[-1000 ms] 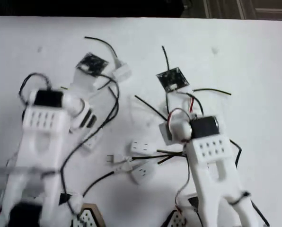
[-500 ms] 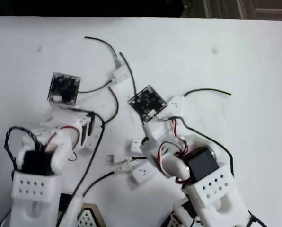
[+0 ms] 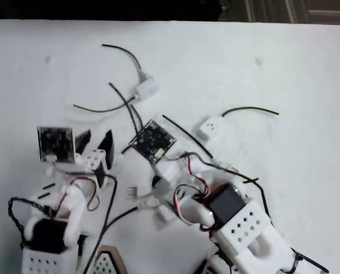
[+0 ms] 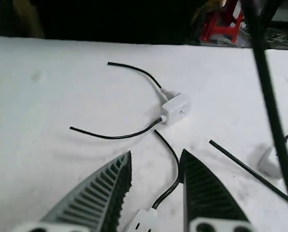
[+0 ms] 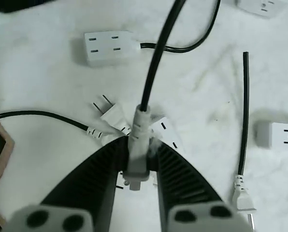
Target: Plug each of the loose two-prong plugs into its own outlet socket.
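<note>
Right gripper point(image 5: 139, 151) is clenched on a white plug point(image 5: 140, 126), whose black cord point(image 5: 158, 53) cuts straight across everything else. It hangs around the middle of the table point(image 3: 307, 74), nearer the front edge, right over a white socket block point(image 5: 167, 131). A loose two-prong plug point(image 5: 109, 115) lies flat just beside it, prongs bare. A double outlet block point(image 5: 110, 47), a single outlet cube point(image 5: 278, 134) and a short-corded plug point(image 5: 243, 197) lie around it. Left gripper point(image 4: 156, 162) is spread wide, gripping nothing, over another white socket point(image 4: 143, 221). Toward the back edge sits a corded outlet point(image 4: 175, 108).
</note>
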